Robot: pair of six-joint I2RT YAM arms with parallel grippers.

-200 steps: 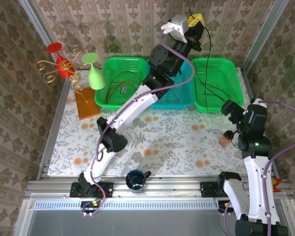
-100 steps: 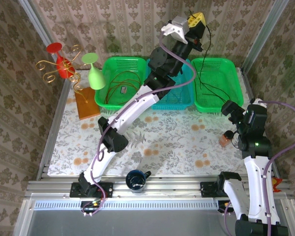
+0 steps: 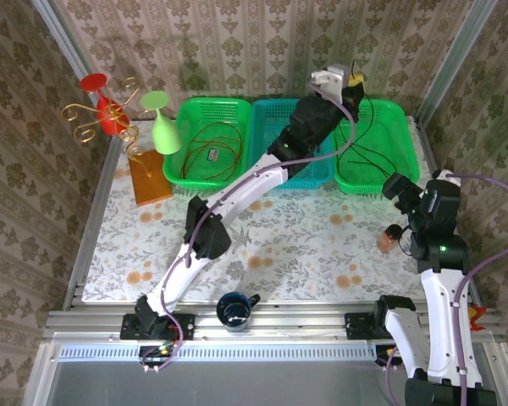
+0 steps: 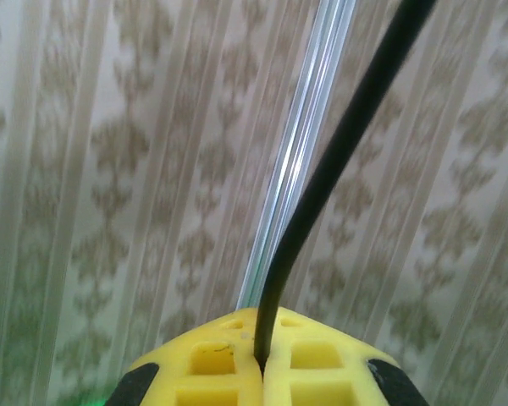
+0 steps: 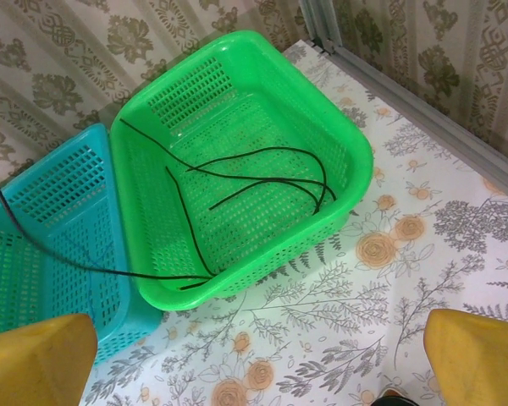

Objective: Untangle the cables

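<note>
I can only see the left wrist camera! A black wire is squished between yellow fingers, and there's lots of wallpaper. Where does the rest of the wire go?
Observer: The thin black cable hangs from the left hand down into the green plastic basket on the right.
Operator: Is it all alone in there?
Observer: No, more black cables lie looped on that basket's floor.
Operator: What's the other hand doing?
Observer: The right hand is open and holds nothing, above the flowered tablecloth beside that basket.
</note>
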